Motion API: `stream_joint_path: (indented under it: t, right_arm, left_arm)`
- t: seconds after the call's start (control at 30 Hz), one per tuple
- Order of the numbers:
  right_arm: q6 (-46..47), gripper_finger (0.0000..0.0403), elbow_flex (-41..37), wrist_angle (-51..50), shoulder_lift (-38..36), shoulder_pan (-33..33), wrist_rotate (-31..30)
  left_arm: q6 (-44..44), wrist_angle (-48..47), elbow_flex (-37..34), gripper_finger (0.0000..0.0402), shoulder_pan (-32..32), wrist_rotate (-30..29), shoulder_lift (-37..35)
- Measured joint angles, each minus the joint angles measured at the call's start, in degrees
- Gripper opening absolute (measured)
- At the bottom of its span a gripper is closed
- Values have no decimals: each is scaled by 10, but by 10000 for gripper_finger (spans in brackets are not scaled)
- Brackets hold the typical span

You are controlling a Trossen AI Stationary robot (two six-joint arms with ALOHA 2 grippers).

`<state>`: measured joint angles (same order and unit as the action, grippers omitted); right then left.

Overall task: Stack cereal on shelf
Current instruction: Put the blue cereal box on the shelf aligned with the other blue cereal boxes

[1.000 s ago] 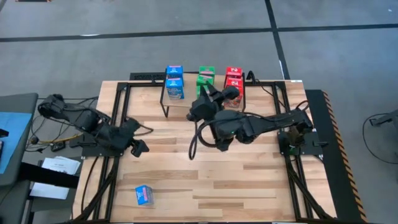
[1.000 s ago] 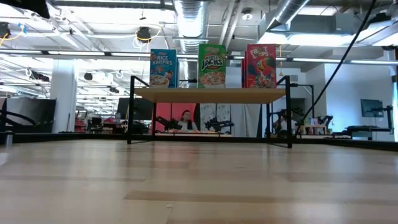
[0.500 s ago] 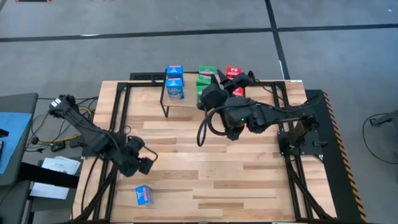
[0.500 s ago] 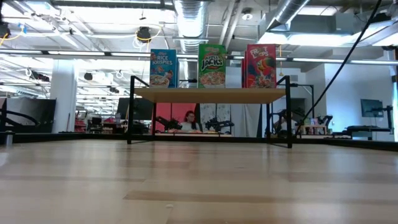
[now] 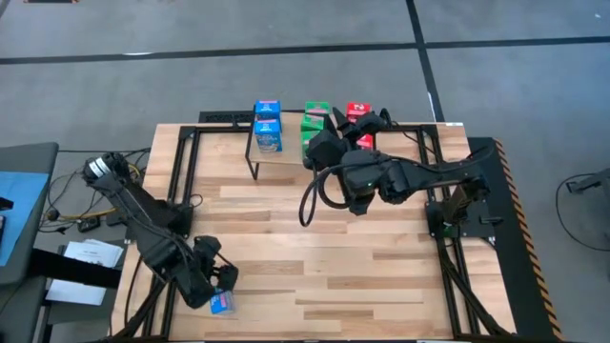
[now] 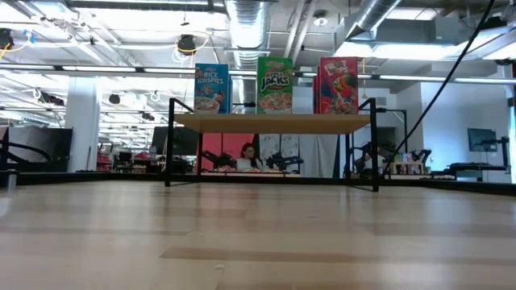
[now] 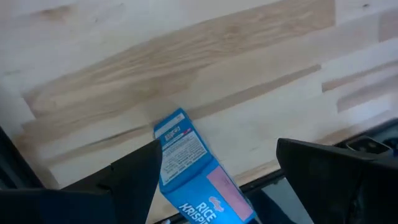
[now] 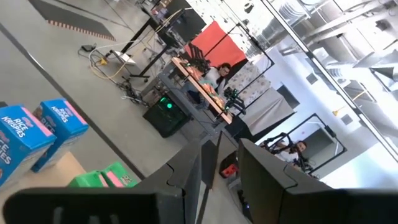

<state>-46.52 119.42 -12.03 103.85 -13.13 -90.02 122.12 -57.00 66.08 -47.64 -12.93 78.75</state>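
Observation:
A blue cereal box [image 5: 222, 303] lies flat near the table's near left corner. My left gripper [image 5: 215, 279] hovers open just above it. In the left wrist view its dark fingers [image 7: 134, 174] stand on either side of the box [image 7: 198, 177] without touching it. The shelf [image 6: 274, 122] stands at the table's far edge with blue [image 6: 211, 89], green [image 6: 275, 84] and red [image 6: 338, 84] cereal boxes upright on its plank. My right gripper [image 5: 335, 122] is high over the shelf [image 5: 281, 164], pointing level toward the far side. A narrow gap shows between its fingers [image 8: 219, 152], with nothing in it.
The black frame rail [image 7: 261, 186] runs along the table's near edge, right beside the lying box. A loop of cable [image 5: 310, 200] hangs from my right arm over the middle of the table. A side table [image 5: 19, 214] stands left of the table. A person [image 6: 248, 155] sits in the room beyond the shelf.
My left gripper has swung toward the table's near edge and come down over the lying blue box, rolling its wrist as it went, and it has stayed open. My right gripper shifted a little toward the far edge over the shelf, then stopped.

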Motion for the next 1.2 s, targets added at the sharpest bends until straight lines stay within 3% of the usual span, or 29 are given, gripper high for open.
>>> stream_joint_path:
  t: [0.53, 0.9, 1.2]
  right_arm:
    - [6, 132, 0, 0, 0, -12, 0]
    - [100, 132, 0, -95, 0, -19, 0]
    - [127, 132, 0, -120, 0, -19, 0]
  left_arm:
    - [152, 9, 9, 304, -54, -11, 39]
    - [172, 12, 9, 304, -64, -13, 43]
    - [179, 37, 9, 304, -63, -5, 92]
